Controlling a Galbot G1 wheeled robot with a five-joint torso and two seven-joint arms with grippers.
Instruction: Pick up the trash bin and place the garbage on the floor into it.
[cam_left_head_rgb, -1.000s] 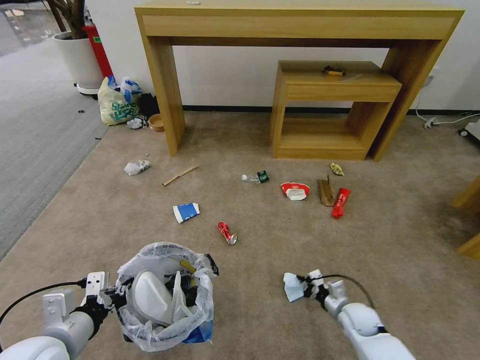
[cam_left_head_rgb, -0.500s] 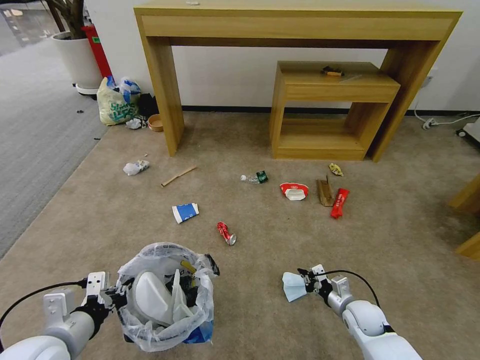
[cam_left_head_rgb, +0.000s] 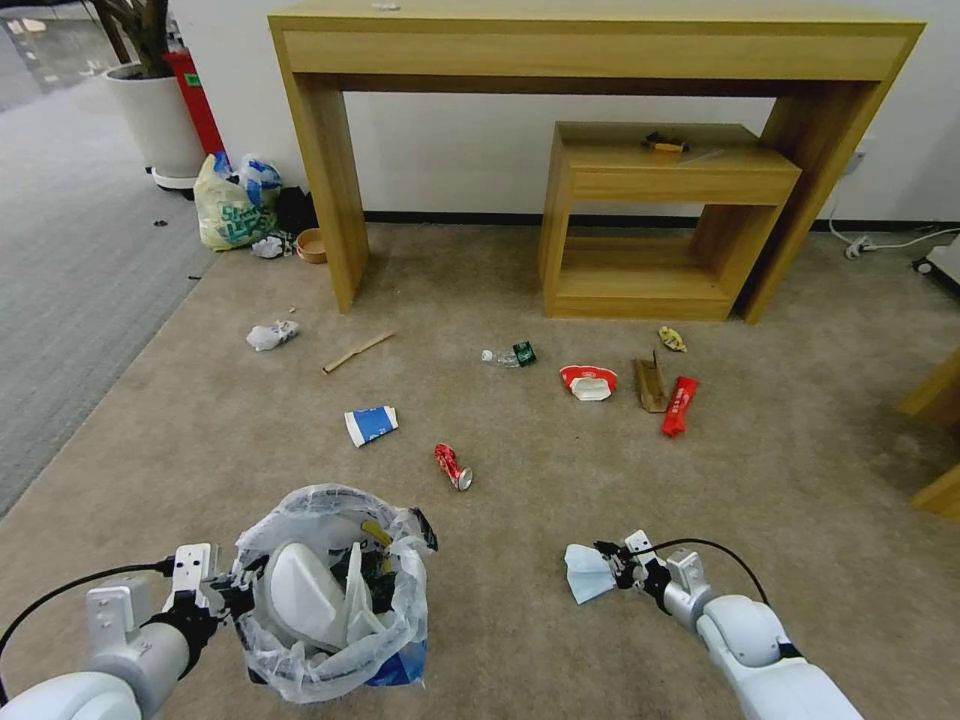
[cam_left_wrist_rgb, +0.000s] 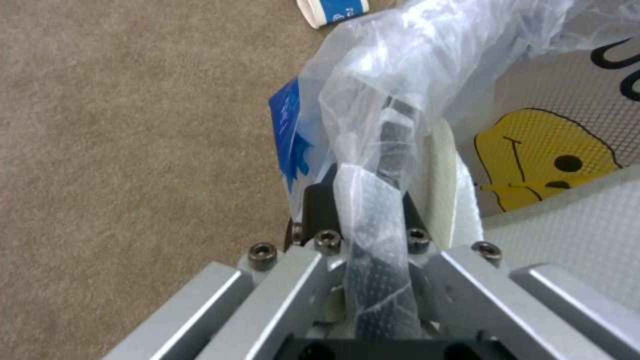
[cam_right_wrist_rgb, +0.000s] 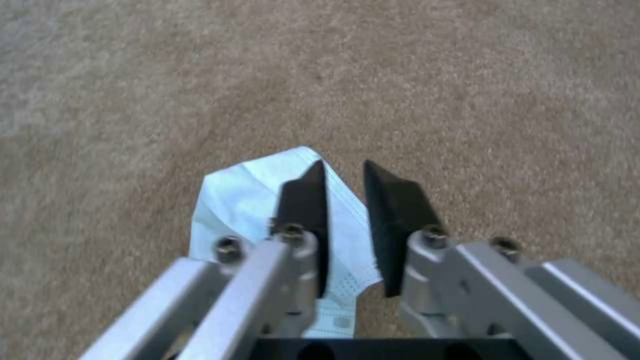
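Mask (cam_left_head_rgb: 586, 585) now lying on the floor under the right hand's open fingers. Left hand (cam_left_head_rgb: 222, 598) clamping the bin (cam_left_head_rgb: 335, 590) rim near left. Ready for picking up, carrying over and dropping in.

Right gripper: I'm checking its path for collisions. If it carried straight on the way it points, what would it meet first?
Beyond the face mask under its open fingers, the right gripper would probably meet bare carpet before the trash bin; depth is unclear.
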